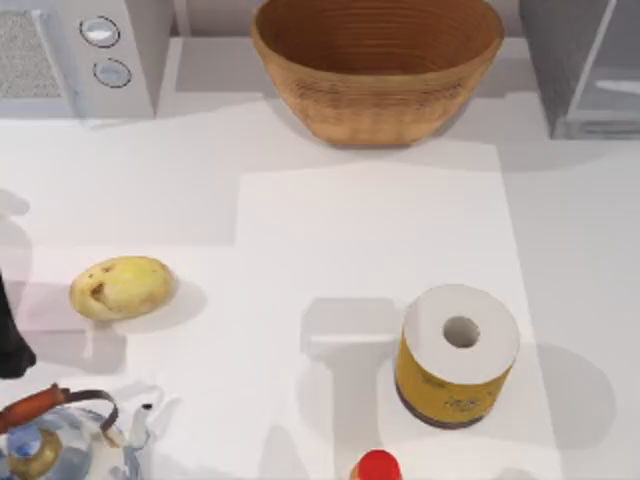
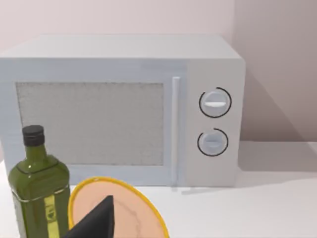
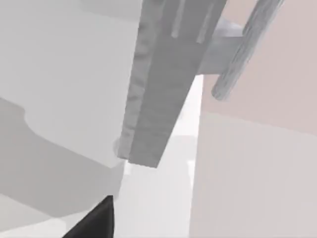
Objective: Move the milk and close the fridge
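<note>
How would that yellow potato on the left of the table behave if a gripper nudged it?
The potato looks rounded and lumpy, so it would probably wobble or roll unevenly rather than slide straight. It lies on its long side, so tipping seems unlikely. Its smooth curved skin might slip between two narrow fingers.

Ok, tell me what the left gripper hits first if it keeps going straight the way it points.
Probably the yellow-rimmed plate just ahead of the left gripper, with the microwave beyond; depth is unclear.

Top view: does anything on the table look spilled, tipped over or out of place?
Nothing is spilled or tipped: the paper roll stands on end, the basket sits upright, the potato lies alone. Only the fridge door looks ajar.
</note>
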Tool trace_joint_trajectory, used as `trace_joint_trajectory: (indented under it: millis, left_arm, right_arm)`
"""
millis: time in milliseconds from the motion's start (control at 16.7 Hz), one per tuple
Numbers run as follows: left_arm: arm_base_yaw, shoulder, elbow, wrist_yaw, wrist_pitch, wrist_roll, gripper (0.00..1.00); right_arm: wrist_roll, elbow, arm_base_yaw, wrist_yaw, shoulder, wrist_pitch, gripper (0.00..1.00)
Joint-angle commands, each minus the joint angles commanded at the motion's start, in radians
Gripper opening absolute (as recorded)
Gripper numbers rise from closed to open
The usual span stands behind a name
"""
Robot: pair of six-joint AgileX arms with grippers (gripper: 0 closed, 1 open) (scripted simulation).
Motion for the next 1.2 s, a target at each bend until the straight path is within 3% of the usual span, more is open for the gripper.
trace_joint_trajectory:
  millis: [360,720,960,1200]
  left_arm:
    - [0.0,0.0,0.0,0.0,0.0,0.0,1.0]
    - [0.0,0.0,0.0,0.0,0.0,0.0,1.0]
    - [0.0,0.0,0.0,0.0,0.0,0.0,1.0]
    - [0.0,0.0,0.0,0.0,0.0,0.0,1.0]
  right_arm:
    - [-0.066,0.019,-0.139,-0.012,0.203,-0.031,1.0]
    - [-0.069,0.02,-0.149,-0.01,0.218,-0.034,1.0]
    - [-0.038,0.024,-0.118,-0.01,0.218,-0.005,1.0]
    - [0.132,0.047,0.007,0.002,0.232,0.131,1.0]
